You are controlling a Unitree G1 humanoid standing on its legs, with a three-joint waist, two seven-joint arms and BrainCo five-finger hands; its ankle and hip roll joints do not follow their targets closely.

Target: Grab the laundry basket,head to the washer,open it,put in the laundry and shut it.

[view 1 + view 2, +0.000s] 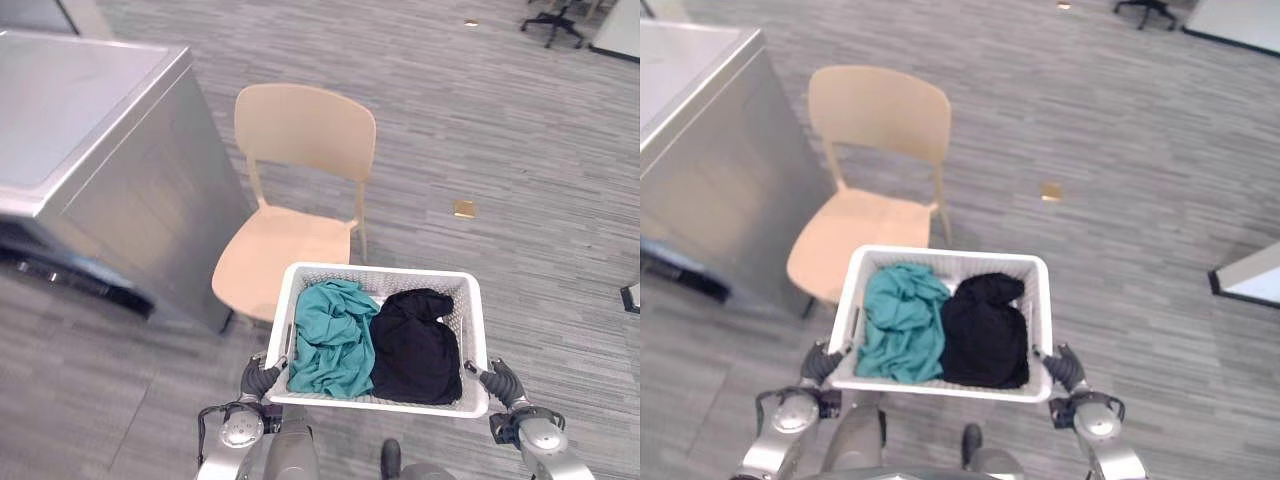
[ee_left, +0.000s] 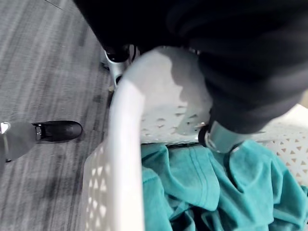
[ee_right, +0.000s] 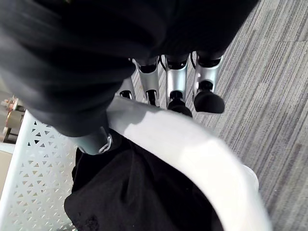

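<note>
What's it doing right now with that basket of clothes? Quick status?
Left hand and right hand gripping the laundry basket rims. Washer ahead-left, lid down. Beige chair between basket and washer.

Floor (image 1: 500, 120): grey, with thin stripes like wood planks – it runs across the whole room.
Chair (image 1: 300, 190): light tan, with a curved back and thin legs, standing just beside the big metal box.
Metal box (image 1: 100, 170): big and silver-grey, with a flat top and a dark strip low on its front.
Small plates (image 1: 464, 209): two little gold-coloured squares set flat in the floor – one near the chair, one farther off.
Office chair base (image 1: 556, 22): dark legs on wheels, far away.
</note>
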